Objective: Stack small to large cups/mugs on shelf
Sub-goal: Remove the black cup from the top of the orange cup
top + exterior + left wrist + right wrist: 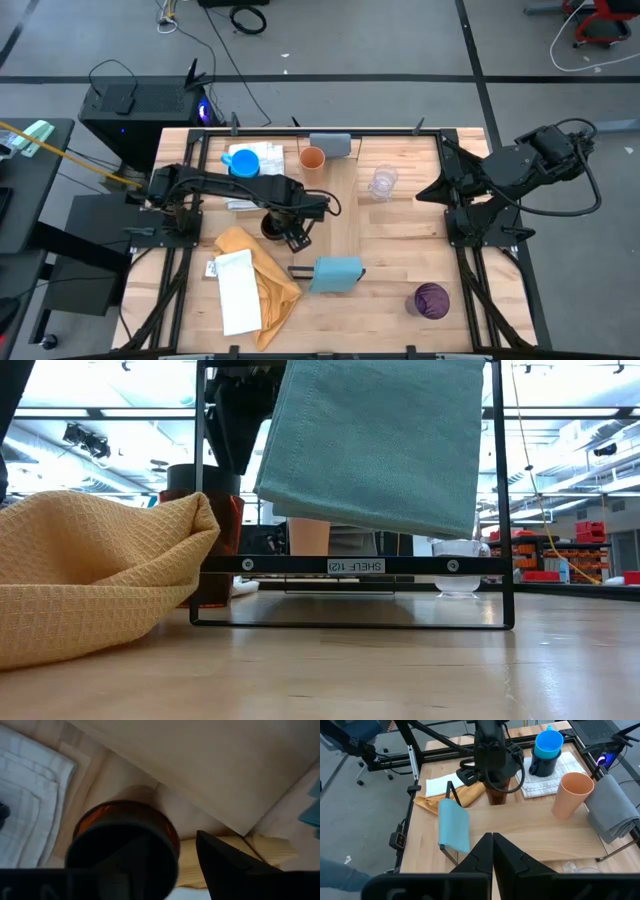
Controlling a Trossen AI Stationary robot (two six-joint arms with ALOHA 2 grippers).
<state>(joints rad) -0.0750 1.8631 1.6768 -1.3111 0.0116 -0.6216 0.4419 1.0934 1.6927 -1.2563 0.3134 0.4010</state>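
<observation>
A black cup (122, 852) sits nested in an amber translucent cup (226, 545) that stands on the tabletop just left of the shelf plank (340, 215). My left gripper (290, 228) hangs open over this pair, pointing down. An orange cup (312, 158) stands on the plank near its grey end (331, 145). A bright blue mug (548, 742) sits inside a navy mug (542, 766) on a white towel. A clear glass (382, 182) and a purple cup (432, 300) stand right of the plank. My right gripper (492, 842) is shut and empty at the table's right side. My left gripper is over the black cup's rim (170, 845) from above. One finger (220, 865) stands outside the rim with a gap to it. The other finger is lost against the dark cup. I cannot tell whether the gripper touches the cup.
A yellow cloth (258, 272) and a white folded cloth (237, 292) lie near the front left. The light blue cloth (336, 272) hangs on a black wire frame (355, 565) at the plank's near end. The tabletop (400, 250) between plank and purple cup is bare wood.
</observation>
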